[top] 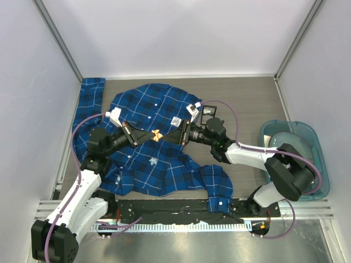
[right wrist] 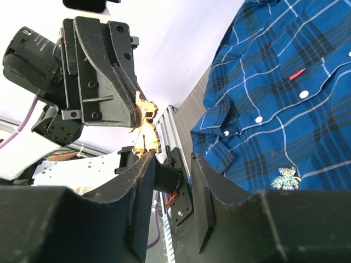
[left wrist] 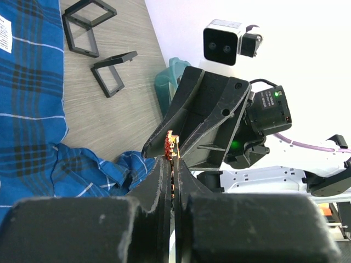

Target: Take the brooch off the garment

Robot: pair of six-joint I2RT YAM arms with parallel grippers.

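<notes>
The blue plaid garment (top: 137, 170) lies flat on the table, seen too in the right wrist view (right wrist: 274, 93). Above it an orange-gold brooch (top: 157, 135) hangs in the air, clear of the cloth. My left gripper (top: 149, 136) is shut on it; its fingertips pinch the brooch (left wrist: 170, 143) edge-on. My right gripper (top: 167, 137) faces it from the right, open. In the right wrist view the brooch (right wrist: 143, 123) sits just above my near fingertip, outside the gap of the right gripper (right wrist: 173, 159).
A second, silvery leaf-shaped pin (right wrist: 288, 178) is on the shirt front (top: 152, 160). Black square frames (left wrist: 112, 74) lie on the table beside the shirt. A teal bin (top: 323, 159) stands at the right edge. Grey walls enclose the table.
</notes>
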